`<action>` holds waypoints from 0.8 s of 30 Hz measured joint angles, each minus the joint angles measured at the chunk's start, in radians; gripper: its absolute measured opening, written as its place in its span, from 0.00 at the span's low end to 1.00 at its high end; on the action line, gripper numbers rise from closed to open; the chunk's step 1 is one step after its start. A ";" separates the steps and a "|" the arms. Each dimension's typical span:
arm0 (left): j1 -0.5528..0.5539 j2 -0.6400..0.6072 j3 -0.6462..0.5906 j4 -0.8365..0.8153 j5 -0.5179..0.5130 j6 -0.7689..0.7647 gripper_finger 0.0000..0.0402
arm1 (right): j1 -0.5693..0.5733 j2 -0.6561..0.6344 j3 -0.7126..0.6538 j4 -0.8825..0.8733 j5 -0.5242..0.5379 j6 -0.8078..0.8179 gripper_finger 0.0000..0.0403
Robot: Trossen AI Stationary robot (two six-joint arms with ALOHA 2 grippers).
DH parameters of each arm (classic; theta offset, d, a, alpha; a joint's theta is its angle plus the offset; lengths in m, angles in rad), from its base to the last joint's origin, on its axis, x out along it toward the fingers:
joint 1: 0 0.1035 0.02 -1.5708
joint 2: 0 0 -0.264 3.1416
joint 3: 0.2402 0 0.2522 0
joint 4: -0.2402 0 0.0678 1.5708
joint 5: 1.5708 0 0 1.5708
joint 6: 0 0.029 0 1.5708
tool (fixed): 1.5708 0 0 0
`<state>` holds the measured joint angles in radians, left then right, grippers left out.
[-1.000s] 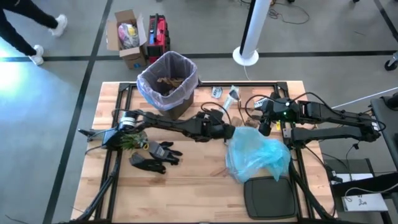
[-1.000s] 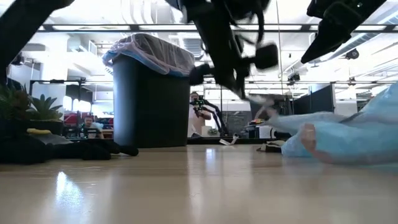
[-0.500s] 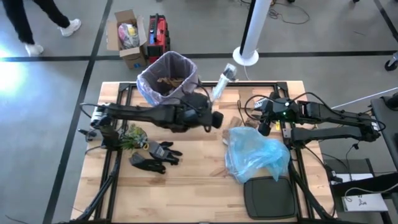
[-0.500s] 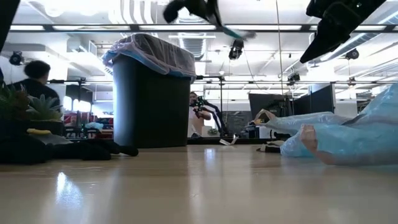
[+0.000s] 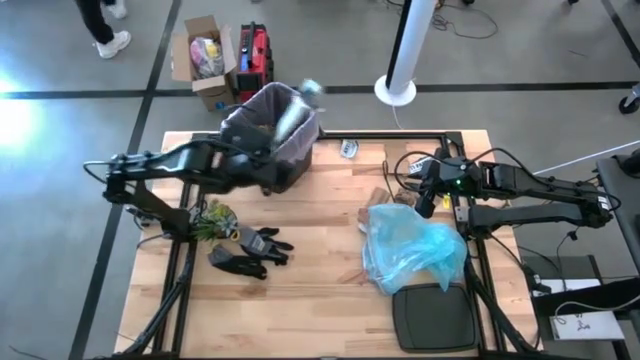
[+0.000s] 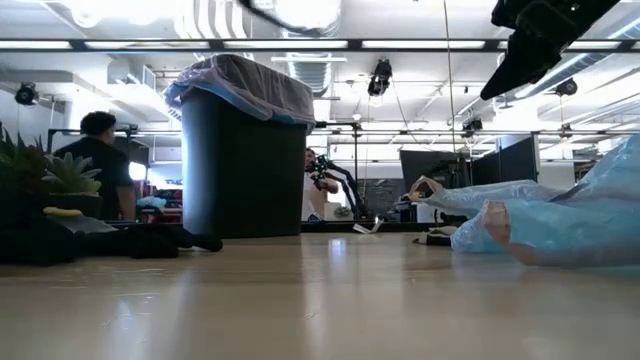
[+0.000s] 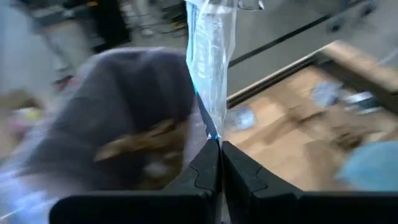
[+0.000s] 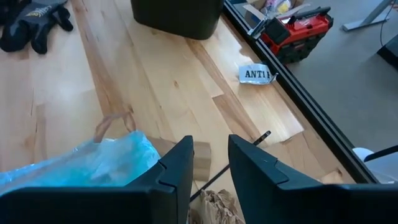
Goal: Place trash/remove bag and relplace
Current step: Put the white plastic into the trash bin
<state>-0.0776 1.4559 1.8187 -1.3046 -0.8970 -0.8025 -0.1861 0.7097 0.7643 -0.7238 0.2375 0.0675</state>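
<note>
My left gripper is up over the black bin, shut on a clear plastic wrapper with a blue edge, one piece of the trash. The bin stands at the table's far left, lined with the pale lavender bag. Brown paper scraps lie inside it. At the table's right my right gripper is open with nothing between its fingers. It hovers above the light blue bag and brown paper scraps. A small white wrapper lies flat on the table's far part. My left gripper pinches the wrapper's end between its two fingertips. The fingers slant down toward the bin from the table's left side. The wrapper is lifted clear. It sticks out lengthwise past the fingertips, above the bin's mouth.
Black gloves and a small green plant lie on the table's left part. A black lid lies at the near right. A black frame rail runs along the far edge. People stand in the room behind.
My left gripper, shut on the wrapper, has risen and swung from the table's middle, beside the light blue bag, toward the far left to above the bin. The wrapper has gone with it, clear of the table.
</note>
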 joint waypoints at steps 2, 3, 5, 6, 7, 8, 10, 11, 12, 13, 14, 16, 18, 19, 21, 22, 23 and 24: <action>0.002 -0.028 0.000 -0.102 -0.026 -0.063 0.00 | 0.000 0.001 -0.001 0.004 0.000 0.001 0.20; 0.004 -0.036 0.000 -0.153 -0.033 -0.094 0.00 | 0.000 0.000 -0.002 0.002 0.000 0.001 0.20; 0.007 -0.053 -0.003 -0.214 -0.035 -0.144 0.00 | 0.000 0.001 -0.002 0.008 0.000 0.002 0.18; 0.009 -0.057 -0.007 -0.235 -0.035 -0.158 0.00 | 0.000 0.001 -0.002 0.009 0.000 0.003 0.18; 0.011 -0.060 -0.013 -0.243 -0.036 -0.161 0.00 | 0.000 0.001 -0.002 0.013 0.000 0.003 0.17; 0.011 -0.066 -0.021 -0.239 -0.037 -0.162 0.00 | 0.000 0.001 -0.002 0.016 0.000 0.004 0.17; 0.013 -0.070 -0.046 -0.240 -0.037 -0.163 0.00 | 0.000 0.002 -0.003 0.024 0.000 0.016 0.16; 0.015 -0.071 -0.062 -0.237 -0.036 -0.163 0.00 | 0.000 0.002 -0.003 0.029 0.000 0.024 0.15; 0.018 -0.071 -0.080 -0.240 -0.030 -0.159 0.00 | 0.000 0.002 -0.003 0.030 0.000 0.034 0.14; 0.022 -0.071 -0.100 -0.244 -0.020 -0.154 0.00 | 0.000 0.002 -0.003 0.028 -0.001 0.040 0.14; 0.029 -0.071 -0.122 -0.245 -0.010 -0.151 0.00 | 0.000 0.002 -0.003 0.028 -0.004 0.045 0.14; 0.045 -0.075 -0.173 -0.252 0.001 -0.154 0.00 | 0.000 0.002 -0.003 0.027 -0.010 0.049 0.13; 0.059 -0.077 -0.222 -0.250 -0.002 -0.172 0.01 | 0.000 0.001 -0.004 0.026 -0.011 0.050 0.13; 0.067 -0.078 -0.245 -0.251 -0.001 -0.189 0.01 | 0.000 0.000 -0.004 0.026 -0.011 0.049 0.13; 0.077 -0.078 -0.277 -0.246 -0.002 -0.217 0.03 | 0.000 0.000 -0.004 0.026 -0.011 0.050 0.15; 0.079 -0.078 -0.288 -0.244 -0.003 -0.229 0.03 | 0.000 0.000 -0.004 0.026 -0.011 0.053 0.15; 0.080 -0.079 -0.294 -0.241 -0.002 -0.233 0.04 | 0.000 0.000 -0.004 0.026 -0.011 0.056 0.16; 0.080 -0.079 -0.295 -0.234 -0.003 -0.231 0.06 | 0.000 0.000 -0.004 0.026 -0.012 0.056 0.17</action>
<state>0.0021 1.3773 1.5238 -1.5388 -0.8999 -1.0336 -0.1860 0.7097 0.7605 -0.6975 0.2256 0.1234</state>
